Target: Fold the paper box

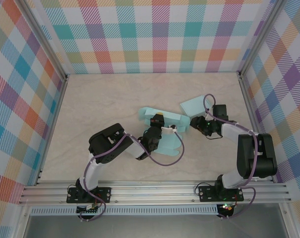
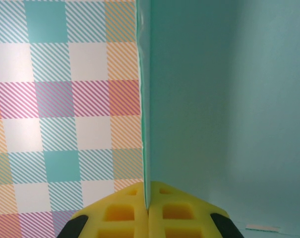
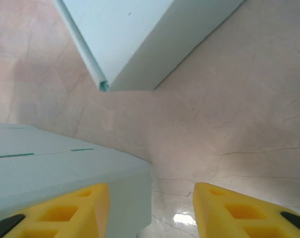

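Yellow fingers (image 2: pixel 122 213) sit at six o'clock in the left wrist view. The left jaws are pinched tight on a thin upright wall of the pale teal paper box (image 2: pixel 214 99). Its edge runs straight up toward twelve o'clock, with the checked wall (image 2: pixel 65 99) off at nine o'clock.

In the right wrist view the right jaws stand about half apart and grip nothing. Bare worktop (image 3: pixel 229 114) shows between the two fingers (image 3: pixel 229 208). One panel of the box (image 3: pixel 65 163) lies against the finger at seven o'clock, and a separate teal box rests at eleven o'clock.

From above, the box (image 1: pixel 170 148) lies partly folded just right of the worktop's (image 1: pixel 115 99) centre. The separate box lies toward one o'clock and a curved flap reaches toward five o'clock. The left arm (image 1: pixel 110 144) reaches in from seven o'clock to the box's middle band. The right arm (image 1: pixel 254 153) comes from five o'clock and bends back to the box's three o'clock end.
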Robot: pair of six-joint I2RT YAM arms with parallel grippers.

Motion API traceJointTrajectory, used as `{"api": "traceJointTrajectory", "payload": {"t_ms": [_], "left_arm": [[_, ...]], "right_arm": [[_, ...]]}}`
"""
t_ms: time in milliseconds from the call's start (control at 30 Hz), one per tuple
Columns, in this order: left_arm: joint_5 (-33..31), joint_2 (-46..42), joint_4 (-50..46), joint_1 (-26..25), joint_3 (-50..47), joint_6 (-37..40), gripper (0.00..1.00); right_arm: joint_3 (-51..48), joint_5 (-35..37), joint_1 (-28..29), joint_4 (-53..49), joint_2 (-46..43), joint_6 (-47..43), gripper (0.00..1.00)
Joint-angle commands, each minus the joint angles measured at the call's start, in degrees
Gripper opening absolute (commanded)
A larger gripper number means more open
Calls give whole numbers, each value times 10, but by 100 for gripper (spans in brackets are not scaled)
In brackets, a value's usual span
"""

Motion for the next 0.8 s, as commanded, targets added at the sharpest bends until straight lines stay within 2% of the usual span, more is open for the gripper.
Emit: {"api": "traceJointTrajectory", "payload": {"t_ms": [0,367,767], "left_arm": [[-14,24,-37,-2,2,5,1],[-12,32,-39,-3,11,11,1],[-11,39,-42,-5,4,8,1]], "right_arm": [[1,-39,13,14,-5,-31,49],[-38,-51,40,69,-27,-41,51],[-43,-92,48,197,20,-54,52]]}}
